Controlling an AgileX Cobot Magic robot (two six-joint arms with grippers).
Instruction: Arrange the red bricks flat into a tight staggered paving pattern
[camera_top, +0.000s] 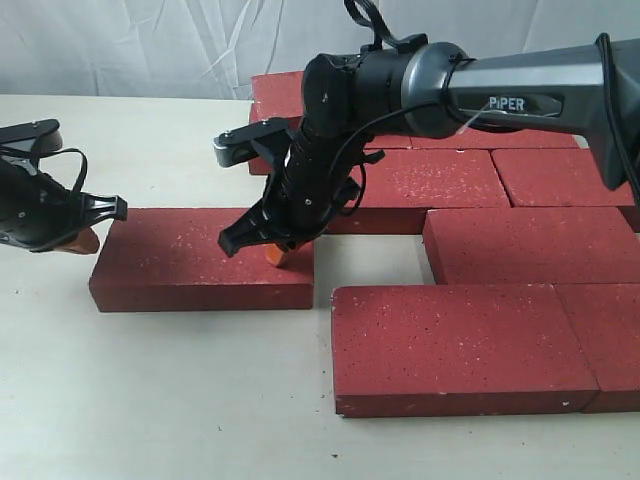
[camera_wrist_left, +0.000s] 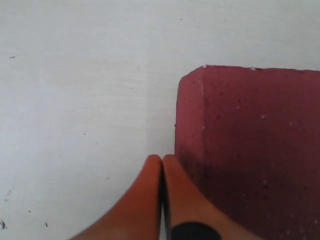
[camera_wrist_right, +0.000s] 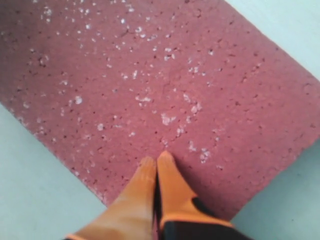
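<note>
One loose red brick lies flat at the left, apart from the laid group of red bricks at the right. My right gripper reaches across, shut, its orange tips pressed on that brick's top near its right end. The brick's speckled top fills the right wrist view. My left gripper is shut and empty, low at the brick's left end. In the left wrist view its orange fingertips sit just beside the brick's corner.
A gap of pale table separates the loose brick from the laid rows. Two front bricks lie near the table's front edge. A white curtain backs the scene.
</note>
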